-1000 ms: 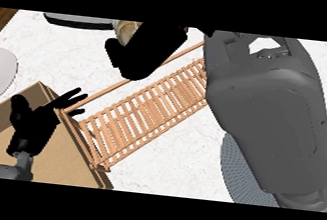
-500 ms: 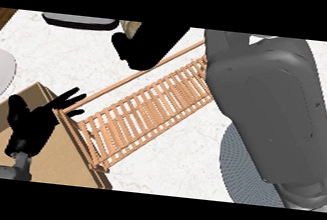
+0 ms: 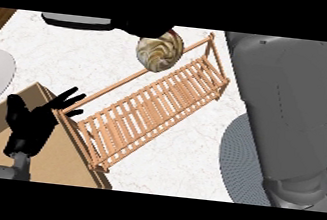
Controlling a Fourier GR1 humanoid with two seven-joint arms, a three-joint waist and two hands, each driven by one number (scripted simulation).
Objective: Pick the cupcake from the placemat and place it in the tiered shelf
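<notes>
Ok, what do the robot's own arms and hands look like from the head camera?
Both forearms are smooth grey casings: the right forearm is broad and bulky, while only a grey stub of the left forearm shows. The left hand is matte black with slim fingers. No cables or markings show.

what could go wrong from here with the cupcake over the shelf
The cupcake hangs tilted in the right hand at the far edge of the tiered shelf, over its top rail. Released here, it might catch the rail and roll onto the counter rather than settle on the slats. The right forearm crosses close to the shelf's end and may nudge it.
</notes>
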